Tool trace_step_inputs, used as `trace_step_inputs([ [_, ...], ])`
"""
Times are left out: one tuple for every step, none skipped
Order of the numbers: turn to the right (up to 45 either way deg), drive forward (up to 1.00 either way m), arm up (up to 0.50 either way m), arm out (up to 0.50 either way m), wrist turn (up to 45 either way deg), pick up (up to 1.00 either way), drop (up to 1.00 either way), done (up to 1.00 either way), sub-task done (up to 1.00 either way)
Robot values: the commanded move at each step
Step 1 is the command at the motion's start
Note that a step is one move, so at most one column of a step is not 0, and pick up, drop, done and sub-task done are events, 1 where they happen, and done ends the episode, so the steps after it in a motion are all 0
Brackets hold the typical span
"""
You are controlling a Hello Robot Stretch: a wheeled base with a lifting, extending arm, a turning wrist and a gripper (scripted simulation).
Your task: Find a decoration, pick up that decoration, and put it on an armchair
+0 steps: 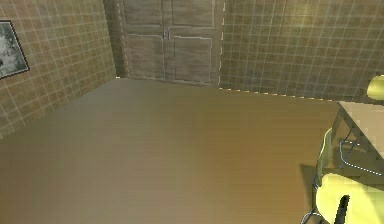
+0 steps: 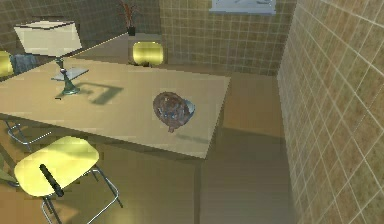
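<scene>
Brownish rounded decoration (image 2: 173, 110), set by the pale wooden table's (image 2: 100, 105) near right corner, could be knocked off by a misjudged reach; finger state cannot be told.

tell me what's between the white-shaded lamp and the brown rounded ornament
Bare tan tabletop lies between the white-shaded lamp and the brown rounded ornament, in the arm side view.

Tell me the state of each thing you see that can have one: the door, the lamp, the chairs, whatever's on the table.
Double door: shut.
Lamp: upright on the table.
Brown rounded ornament: resting on the table, near its edge.
Near yellow chair: upright, beside the table.
Far yellow chair: upright, at the table's far side.
</scene>
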Motion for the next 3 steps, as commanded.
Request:
trace_step_inputs([
  [0.0,0.00,0.50,0.00,0.0,0.00,0.00,0.00,0.00],
  [0.0,0.00,0.38,0.00,0.0,0.00,0.00,0.00,0.00],
  [0.0,0.00,0.00,0.50,0.0,0.00,0.00,0.00,0.00],
])
